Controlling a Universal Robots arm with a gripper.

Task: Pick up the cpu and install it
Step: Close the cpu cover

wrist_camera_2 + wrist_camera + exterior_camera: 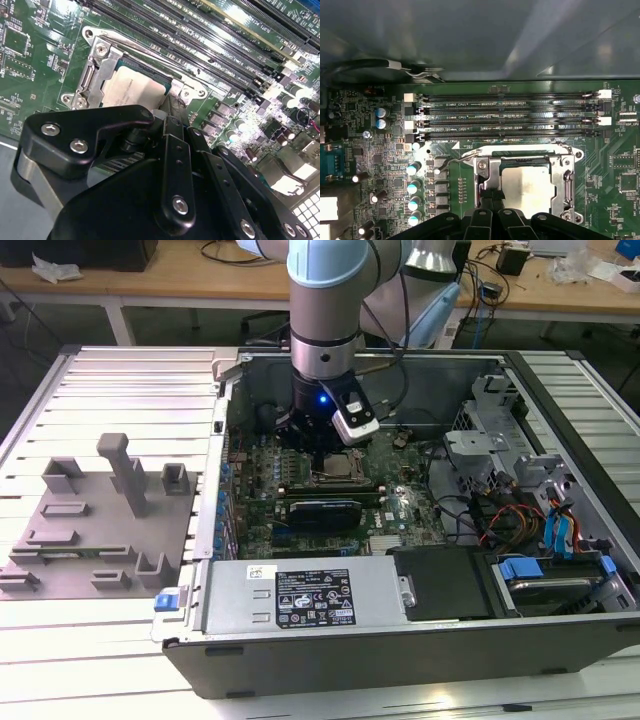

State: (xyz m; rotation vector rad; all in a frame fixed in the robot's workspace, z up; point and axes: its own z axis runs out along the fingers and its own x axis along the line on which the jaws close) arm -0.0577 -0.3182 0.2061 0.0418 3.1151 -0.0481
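Cpu [527,186] in socket frame [568,186], memory slots [510,120] beside

The socket frame [566,186] is bare metal, smooth and rather shiny. Inside it the cpu [526,187] has a pale silver metal top, matt and slightly cloudy. Around the socket frame the motherboard [615,145] is green and glossy, with black plastic memory slots [510,120]. At the socket frame the gripper [169,106] is matt black with bright metal screw heads. Well apart from the socket frame, the grey fixture [90,530] looks like matt plastic.
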